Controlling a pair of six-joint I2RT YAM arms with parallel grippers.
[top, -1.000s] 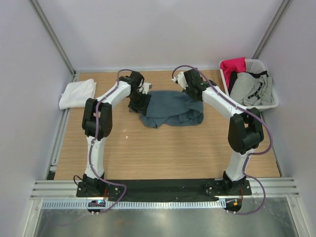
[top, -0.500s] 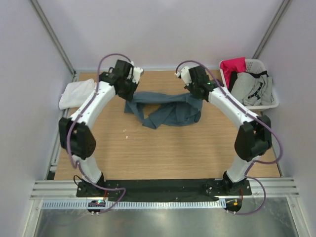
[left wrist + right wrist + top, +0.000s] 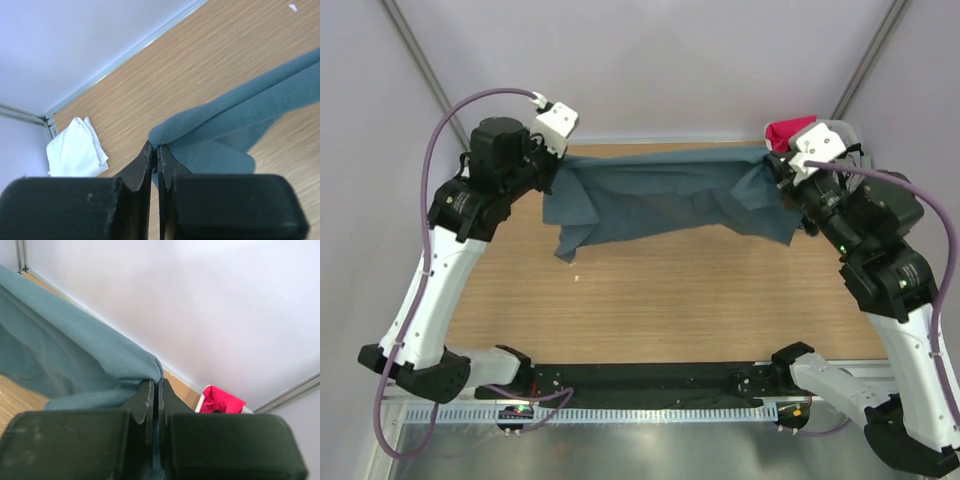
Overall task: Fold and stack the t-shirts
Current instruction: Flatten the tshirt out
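Note:
The slate-blue t-shirt hangs stretched in the air between my two raised grippers, its lower edge drooping over the back of the wooden table. My left gripper is shut on the shirt's left end; the left wrist view shows the fabric pinched at the fingertips of that gripper. My right gripper is shut on the right end, also seen in the right wrist view with the cloth draped leftward. The white t-shirt lies folded at the table's far left corner; my left arm hides it in the top view.
A white basket at the back right holds a red garment, also in the right wrist view; my right arm covers most of it. Grey walls enclose the table on three sides. A small white speck lies on the wood.
Both grippers have lifted and moved apart, raising the slate-blue shirt off the table and pulling it out from a crumpled heap into a wide hanging sheet.

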